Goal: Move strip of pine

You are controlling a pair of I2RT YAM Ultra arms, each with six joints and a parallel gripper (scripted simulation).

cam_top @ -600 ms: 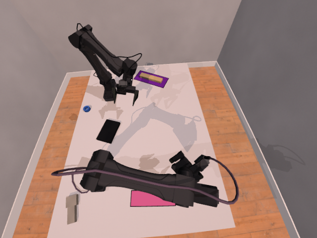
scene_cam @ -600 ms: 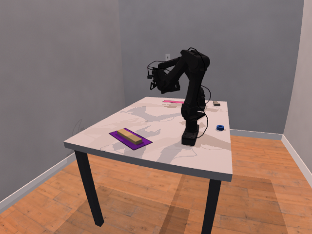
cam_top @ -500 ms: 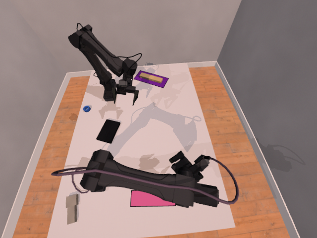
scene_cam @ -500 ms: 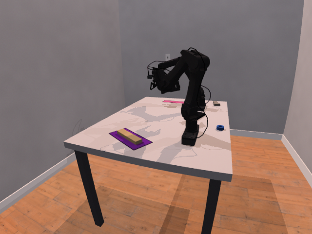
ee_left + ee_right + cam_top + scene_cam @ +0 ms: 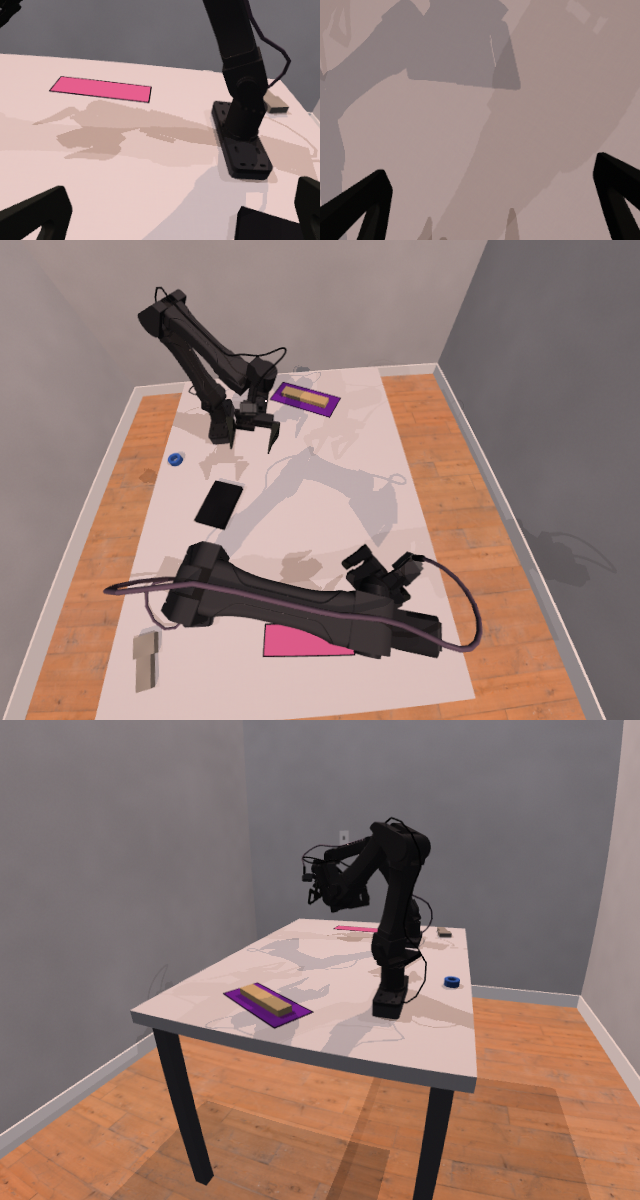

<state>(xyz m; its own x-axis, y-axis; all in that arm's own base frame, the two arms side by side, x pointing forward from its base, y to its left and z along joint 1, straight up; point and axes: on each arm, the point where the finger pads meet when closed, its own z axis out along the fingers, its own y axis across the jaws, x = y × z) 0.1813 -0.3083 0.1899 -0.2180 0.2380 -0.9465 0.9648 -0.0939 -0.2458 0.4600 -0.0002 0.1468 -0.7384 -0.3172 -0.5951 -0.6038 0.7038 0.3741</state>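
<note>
The strip of pine (image 5: 305, 396) lies flat on the purple rectangle (image 5: 330, 406) at the far end of the table; it also shows in the exterior view (image 5: 266, 999). The pink rectangle (image 5: 302, 643) lies at the near end, partly hidden under my right arm, and it shows in the left wrist view (image 5: 102, 88). My left gripper (image 5: 255, 438) is open and empty, hanging above the table just left of the purple rectangle. My right gripper (image 5: 385, 562) is open and empty, held high over the table's near right part. Both wrist views show spread fingers with nothing between them.
A blue ring (image 5: 178, 459) lies near the left arm's base. A black rectangle (image 5: 219, 503) lies mid-table on the left. A grey T-shaped block (image 5: 146, 661) sits at the near left corner. The right arm's base (image 5: 242, 140) stands beside the black rectangle.
</note>
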